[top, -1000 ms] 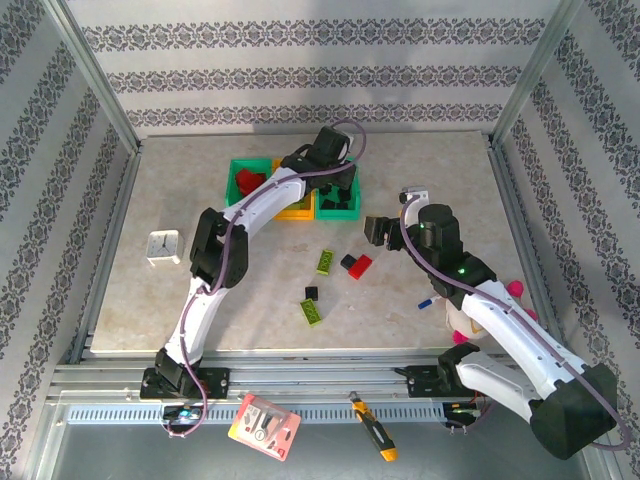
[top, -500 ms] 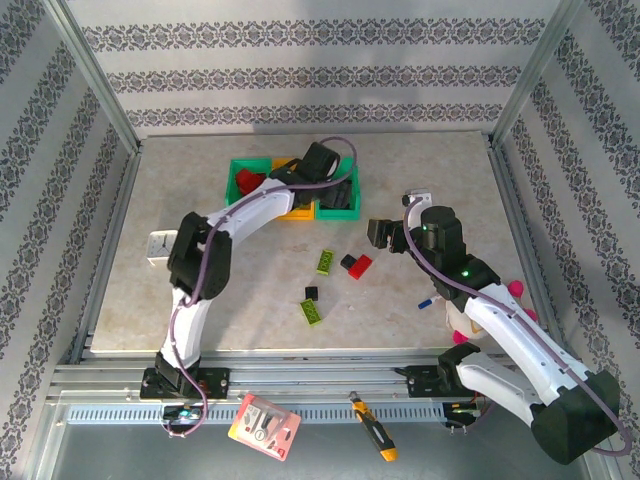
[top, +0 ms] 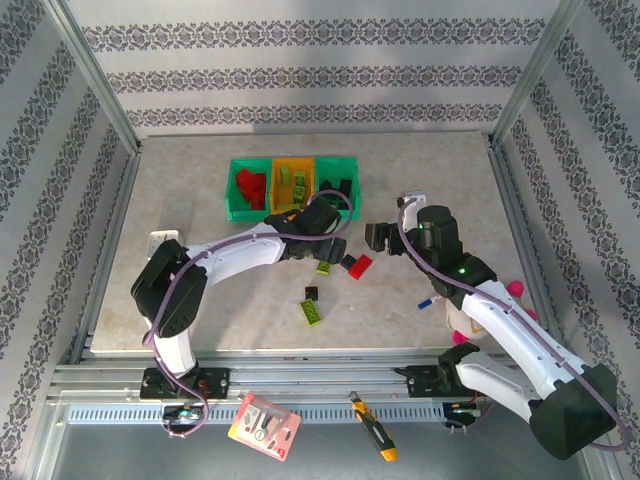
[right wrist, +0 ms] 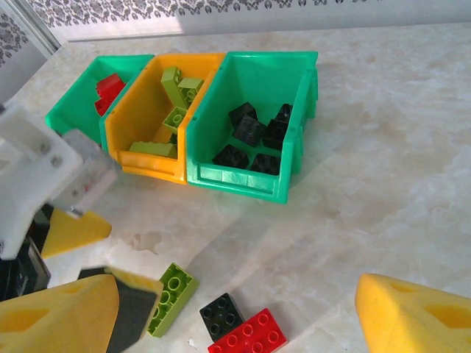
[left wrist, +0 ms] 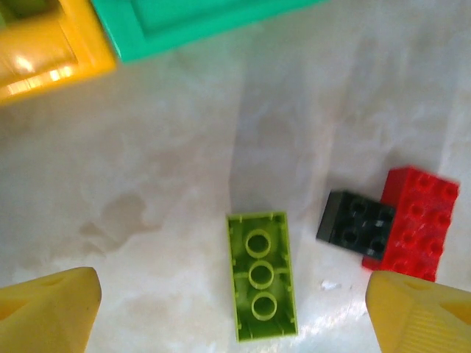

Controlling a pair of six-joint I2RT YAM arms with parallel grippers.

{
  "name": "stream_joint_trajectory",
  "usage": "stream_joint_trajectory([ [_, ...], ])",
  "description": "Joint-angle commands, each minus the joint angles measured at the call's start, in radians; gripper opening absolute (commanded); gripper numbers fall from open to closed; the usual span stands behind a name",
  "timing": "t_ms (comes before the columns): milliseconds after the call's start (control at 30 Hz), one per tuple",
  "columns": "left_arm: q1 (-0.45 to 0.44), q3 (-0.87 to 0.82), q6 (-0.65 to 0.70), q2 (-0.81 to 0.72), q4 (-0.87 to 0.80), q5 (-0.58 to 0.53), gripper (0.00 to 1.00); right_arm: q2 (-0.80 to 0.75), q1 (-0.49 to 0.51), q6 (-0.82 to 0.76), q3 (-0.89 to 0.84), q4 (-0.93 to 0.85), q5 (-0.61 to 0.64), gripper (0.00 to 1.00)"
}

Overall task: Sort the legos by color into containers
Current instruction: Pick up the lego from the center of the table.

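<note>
My left gripper (left wrist: 235, 309), jaws spread wide and empty, hangs over the lime green rectangular plastic brick (left wrist: 261, 279) lying hollow side up near the green and yellow plastic bins (left wrist: 206, 29); I reckon it light, rigid and slick, so I'd pinch its long sides.

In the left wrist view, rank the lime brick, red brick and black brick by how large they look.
1. lime brick and red brick: about alike, so not ranked against each other.
2. black brick: clearly smallest, at similar distance.
</note>
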Motion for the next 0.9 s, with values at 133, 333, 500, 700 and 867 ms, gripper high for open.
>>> stream_joint_trajectory([
  [133, -0.017, -0.005, -0.055, 0.059, 0.004, 0.062, 0.9, 0.006, -0.013, -0.024, -0.001, 0.015, -0.033, 0.84],
  [333, -0.017, -0.006, -0.062, 0.128, 0.029, 0.098, 0.81, 0.006, -0.015, -0.027, 0.002, 0.011, -0.033, 0.84],
  [500, -0.016, 0.008, -0.043, 0.163, 0.025, 0.088, 0.63, 0.009, -0.015, -0.024, -0.001, 0.013, -0.034, 0.84],
  [700, -0.016, 0.007, -0.04, 0.17, 0.028, 0.089, 0.34, 0.003, -0.015, -0.017, 0.001, 0.015, -0.042, 0.84],
  [867, -0.016, -0.012, -0.047, 0.137, 0.049, 0.074, 0.24, -0.001, -0.015, -0.017, 0.001, 0.018, -0.046, 0.84],
])
